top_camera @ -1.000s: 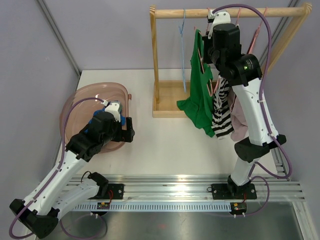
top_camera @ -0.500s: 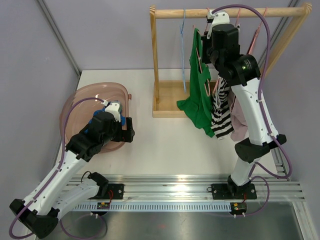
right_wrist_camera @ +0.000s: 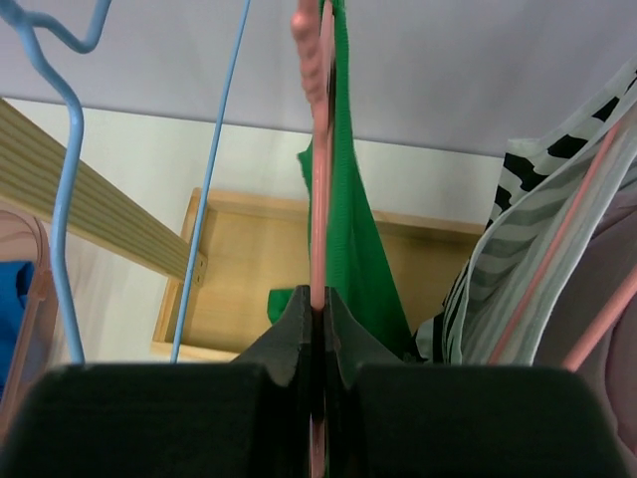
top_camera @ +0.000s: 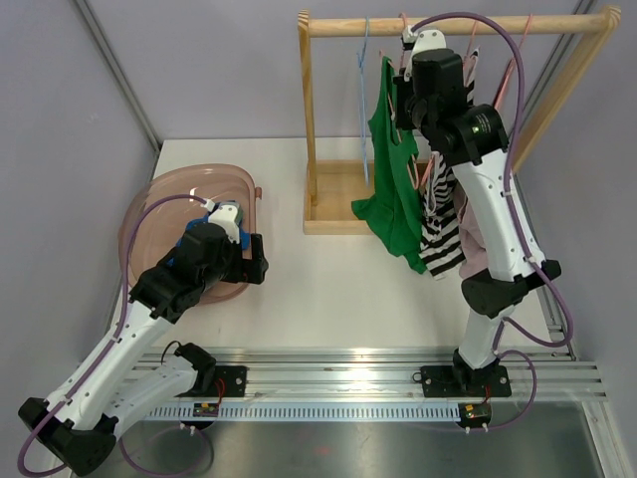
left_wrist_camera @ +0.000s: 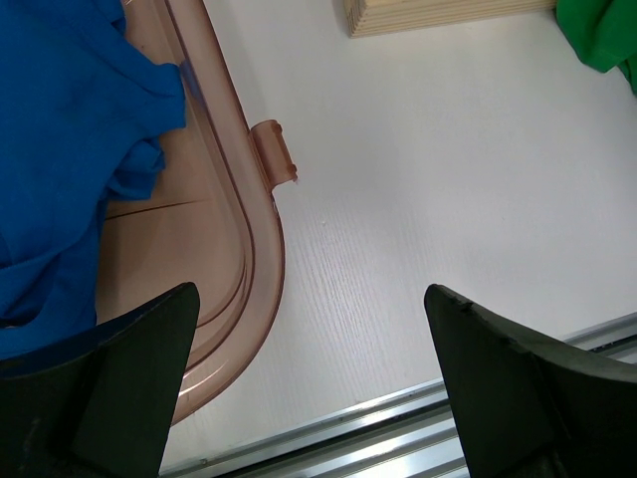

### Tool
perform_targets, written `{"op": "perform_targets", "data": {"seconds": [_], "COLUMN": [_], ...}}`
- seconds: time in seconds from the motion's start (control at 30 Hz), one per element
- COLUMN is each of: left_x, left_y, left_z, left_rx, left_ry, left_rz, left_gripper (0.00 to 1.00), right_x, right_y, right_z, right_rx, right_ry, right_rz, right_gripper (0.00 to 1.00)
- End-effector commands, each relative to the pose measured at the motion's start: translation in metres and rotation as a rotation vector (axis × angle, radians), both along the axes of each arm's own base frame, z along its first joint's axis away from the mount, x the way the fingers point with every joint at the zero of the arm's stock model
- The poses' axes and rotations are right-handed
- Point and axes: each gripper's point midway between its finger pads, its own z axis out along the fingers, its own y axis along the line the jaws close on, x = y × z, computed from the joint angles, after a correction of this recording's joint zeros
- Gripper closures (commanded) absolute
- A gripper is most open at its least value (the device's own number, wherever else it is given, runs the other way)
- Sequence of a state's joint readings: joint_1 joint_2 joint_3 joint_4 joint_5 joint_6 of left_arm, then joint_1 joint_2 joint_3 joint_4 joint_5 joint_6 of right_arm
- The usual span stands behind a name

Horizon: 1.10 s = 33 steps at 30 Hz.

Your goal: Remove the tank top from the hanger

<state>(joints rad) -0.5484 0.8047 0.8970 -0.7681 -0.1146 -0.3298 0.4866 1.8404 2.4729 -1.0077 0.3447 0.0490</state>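
Presently, nearest me: left gripper [left_wrist_camera: 314,339], jaws spread and empty, over the rim of the pink basin [left_wrist_camera: 254,249], a blue garment [left_wrist_camera: 70,129] lying inside. Farther out: right gripper [right_wrist_camera: 317,319] pinched shut on the pink hanger [right_wrist_camera: 317,149], up by the wooden rail [top_camera: 468,24]. The green tank top [top_camera: 393,189] hangs limp and creased on that hanger beside a striped garment [top_camera: 438,224], so I judge the removal begun but not yet done.

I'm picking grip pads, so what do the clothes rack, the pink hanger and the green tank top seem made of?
Clothes rack: pale matte wood, grain visible. Pink hanger: probably moulded plastic, smooth with ridged notches. Green tank top: soft matte knit fabric, fibre unclear; it drapes in folds.
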Motion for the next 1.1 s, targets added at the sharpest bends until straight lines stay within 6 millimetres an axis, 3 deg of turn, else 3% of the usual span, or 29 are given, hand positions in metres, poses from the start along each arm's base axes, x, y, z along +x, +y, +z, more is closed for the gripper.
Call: {"op": "perform_targets", "data": {"seconds": [0.0, 0.13, 0.3, 0.57, 0.73, 0.87, 1.0, 1.03, 1.07], "left_x": [0.005, 0.005, 0.005, 0.003, 0.0, -0.003, -0.004, -0.003, -0.004], "left_y": [-0.006, -0.005, -0.005, -0.002, -0.004, -0.012, -0.031, -0.031, -0.043], "left_z": [0.013, 0.013, 0.014, 0.029, 0.047, 0.079, 0.12, 0.138, 0.142], "left_rx": [-0.026, -0.023, -0.024, -0.057, -0.108, -0.176, -0.246, -0.264, -0.265], "left_ry": [-0.049, -0.051, -0.054, -0.112, -0.156, -0.211, -0.278, -0.315, -0.31], "left_rz": [-0.028, -0.021, -0.017, -0.007, -0.011, -0.045, -0.09, -0.082, -0.113], "left_gripper": [0.01, 0.01, 0.01, 0.01, 0.01, 0.01, 0.01, 0.01, 0.01], "right_x": [-0.01, -0.026, -0.047, -0.095, -0.135, -0.172, -0.225, -0.24, -0.256], "right_y": [-0.002, -0.008, -0.007, -0.002, -0.004, -0.004, 0.002, 0.007, 0.005], "right_z": [0.047, 0.078, 0.101, 0.102, 0.075, 0.04, 0.006, 0.004, -0.001], "right_rx": [0.068, 0.129, 0.203, 0.331, 0.386, 0.402, 0.412, 0.429, 0.431], "right_ry": [-0.115, -0.191, -0.23, -0.189, -0.099, -0.003, 0.098, 0.118, 0.124], "right_rz": [0.023, 0.024, 0.067, 0.172, 0.223, 0.289, 0.456, 0.518, 0.554], "right_gripper": [1.0, 1.0, 1.0, 1.0, 1.0, 1.0, 1.0, 1.0, 1.0]}}
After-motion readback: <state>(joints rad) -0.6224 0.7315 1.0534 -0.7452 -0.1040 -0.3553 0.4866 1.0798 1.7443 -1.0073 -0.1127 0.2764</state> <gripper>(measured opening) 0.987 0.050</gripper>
